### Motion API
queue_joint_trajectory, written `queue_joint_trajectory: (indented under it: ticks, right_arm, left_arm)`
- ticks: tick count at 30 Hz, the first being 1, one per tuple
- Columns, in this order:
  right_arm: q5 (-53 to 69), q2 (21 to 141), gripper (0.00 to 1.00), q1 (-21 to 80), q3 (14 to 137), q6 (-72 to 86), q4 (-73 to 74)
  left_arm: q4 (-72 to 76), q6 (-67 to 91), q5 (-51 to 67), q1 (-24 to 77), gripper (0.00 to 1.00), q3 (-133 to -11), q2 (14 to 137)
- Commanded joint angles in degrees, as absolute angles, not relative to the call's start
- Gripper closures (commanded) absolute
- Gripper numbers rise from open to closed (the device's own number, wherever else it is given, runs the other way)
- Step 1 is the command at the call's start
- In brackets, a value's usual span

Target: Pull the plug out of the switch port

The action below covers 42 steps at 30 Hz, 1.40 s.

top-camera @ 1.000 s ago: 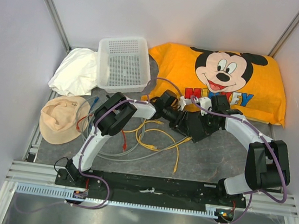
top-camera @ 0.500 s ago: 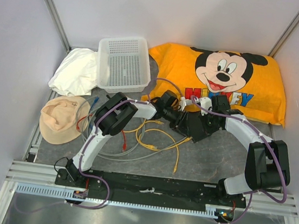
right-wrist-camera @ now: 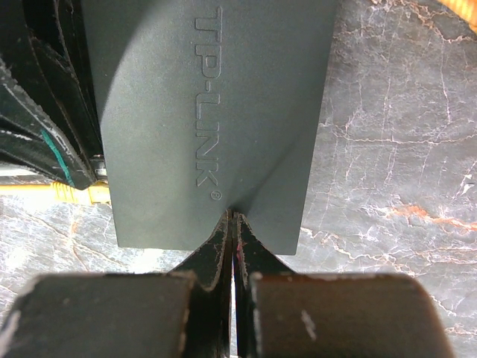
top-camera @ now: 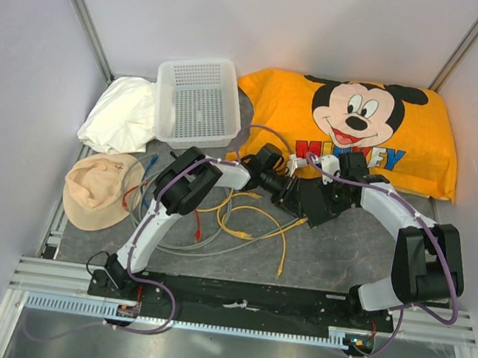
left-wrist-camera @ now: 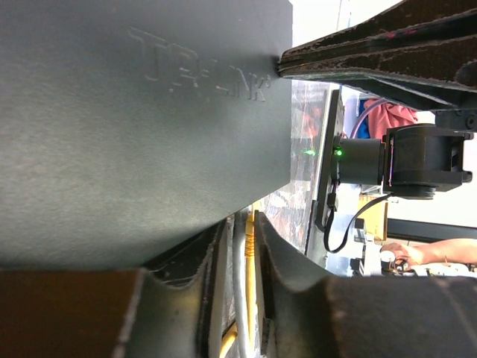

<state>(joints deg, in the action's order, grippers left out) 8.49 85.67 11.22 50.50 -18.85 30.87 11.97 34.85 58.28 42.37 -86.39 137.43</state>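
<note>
The switch, a flat black box (top-camera: 310, 203) marked TP-LINK (right-wrist-camera: 209, 112), lies on the mat between my two grippers. A yellow plug (left-wrist-camera: 250, 239) runs in at its left edge (right-wrist-camera: 82, 195); the port itself is hidden. My left gripper (top-camera: 279, 190) is at that edge. Its fingers (left-wrist-camera: 237, 224) stand close on either side of the plug and a grey cable, and I cannot see whether they press on them. My right gripper (top-camera: 324, 194) is shut, with its tips (right-wrist-camera: 233, 216) down on the box's top near its edge.
Loose yellow cables (top-camera: 251, 224) and red and grey ones (top-camera: 145, 194) lie left of the box. A white basket (top-camera: 198, 102), a white cloth (top-camera: 120, 116) and a tan hat (top-camera: 98, 188) sit at the left. An orange Mickey pillow (top-camera: 359, 128) lies behind.
The left gripper's jaws have drawn closer together. Both arms and the box stay where they were.
</note>
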Motion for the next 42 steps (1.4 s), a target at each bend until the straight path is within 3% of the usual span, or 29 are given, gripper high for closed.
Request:
queue_joint_trajectory:
  ticks: [1,6,10,26,29,30,34,42]
  right_arm:
    - [7.7,87.5,1.00,11.0,50.2,-19.4,30.8]
    - [7.6,87.5,1.00,11.0,50.1,-19.4,30.8]
    - [7.7,87.7,1.00,11.1,50.1,-19.4,30.7]
    - [7.8,88.6,0.99,10.9,49.8,-19.3,30.1]
    - [7.7,88.7,0.99,11.1,49.8,-19.3,30.2]
    - [7.7,88.8,0.99,11.0,49.8,-19.3,30.1]
    - [7.8,88.9,0.99,11.0,49.9,-19.4,30.1]
    - [8.2,89.3,0.99,11.1,49.9,-19.4,30.1]
  left_arm:
    - [8.2,36.3,54.8,42.3,0.76,-87.3,141.5]
    - [6.2,36.6,52.4,42.3,0.86,-87.7,141.0]
    - [6.2,38.8,51.4,42.3,0.81,-87.5,140.3]
    - [10.9,45.6,51.2,42.4,0.81,-87.1,140.8]
    - [14.1,48.2,51.7,42.3,0.75,-86.4,141.0]
    - [14.3,48.5,52.0,42.3,0.67,-86.5,141.1]
    - [15.0,49.5,52.4,42.3,0.65,-86.5,141.4]
    - [10.0,49.4,45.6,42.5,0.98,-85.0,139.4]
